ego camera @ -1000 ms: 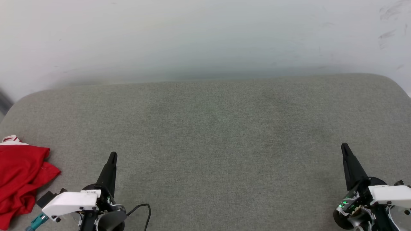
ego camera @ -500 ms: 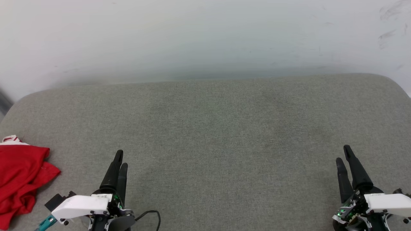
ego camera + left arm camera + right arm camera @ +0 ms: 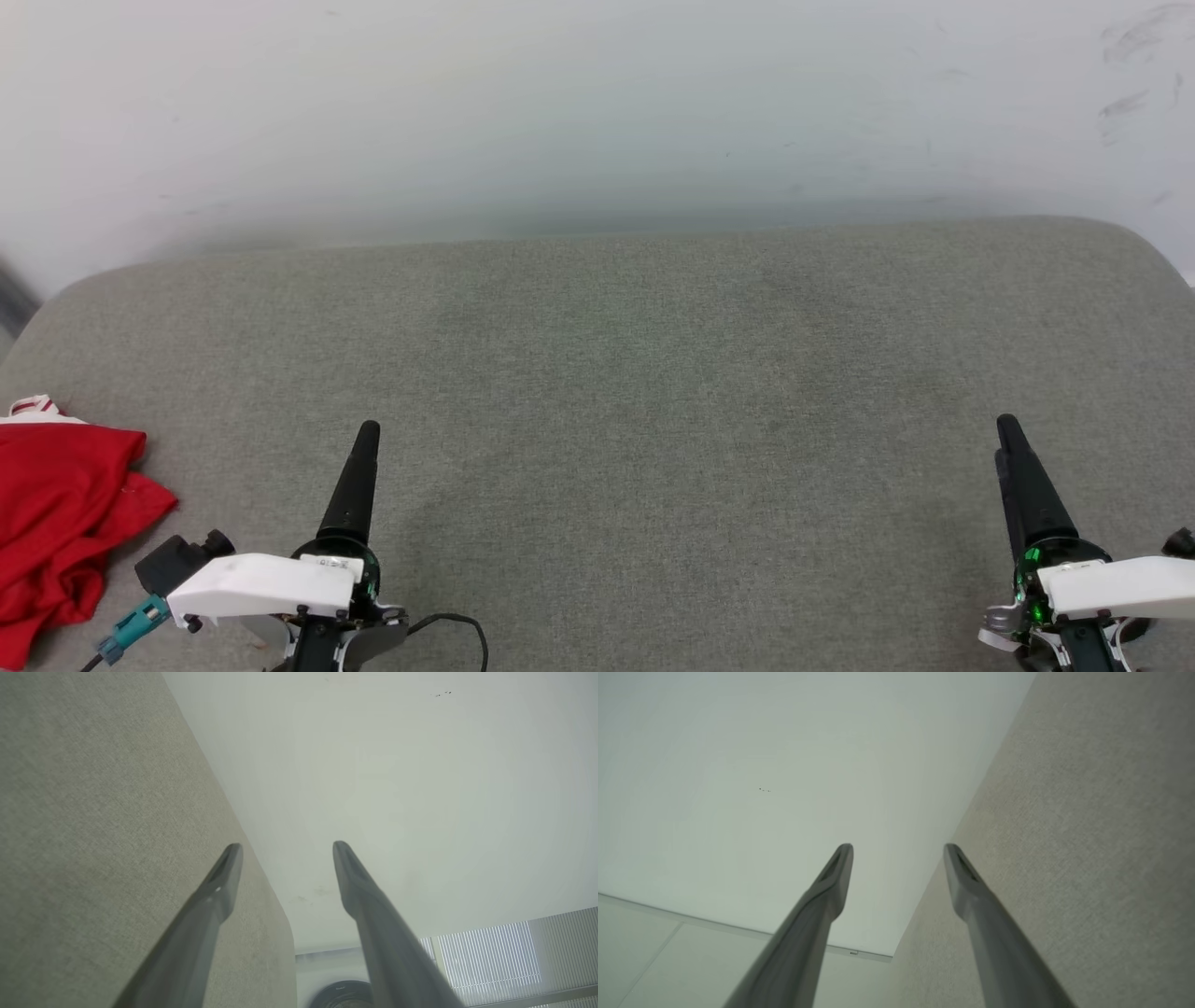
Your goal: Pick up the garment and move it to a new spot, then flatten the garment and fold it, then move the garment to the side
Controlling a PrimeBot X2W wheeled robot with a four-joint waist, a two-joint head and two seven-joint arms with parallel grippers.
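Observation:
The garment (image 3: pixel 61 518) lies crumpled in a red heap at the far left edge of the grey padded surface (image 3: pixel 616 373), with a bit of red-white striped trim at its top. My left gripper (image 3: pixel 366 431) sits at the lower left, to the right of the heap and apart from it. In the left wrist view its two fingers stand spread apart, so the left gripper (image 3: pixel 285 847) is open and empty. My right gripper (image 3: pixel 1005 429) is at the lower right, far from the garment. The right wrist view shows the right gripper (image 3: pixel 896 848) open too, with nothing between its fingers.
A pale wall (image 3: pixel 597 103) rises right behind the grey surface's far edge. The surface's rounded corners fall away at the far left and far right. A dark cable (image 3: pixel 457 625) loops beside my left wrist.
Both grippers have gone from shut to open. Both have also turned about their wrists, and the left fingertips sit slightly farther forward and to the right.

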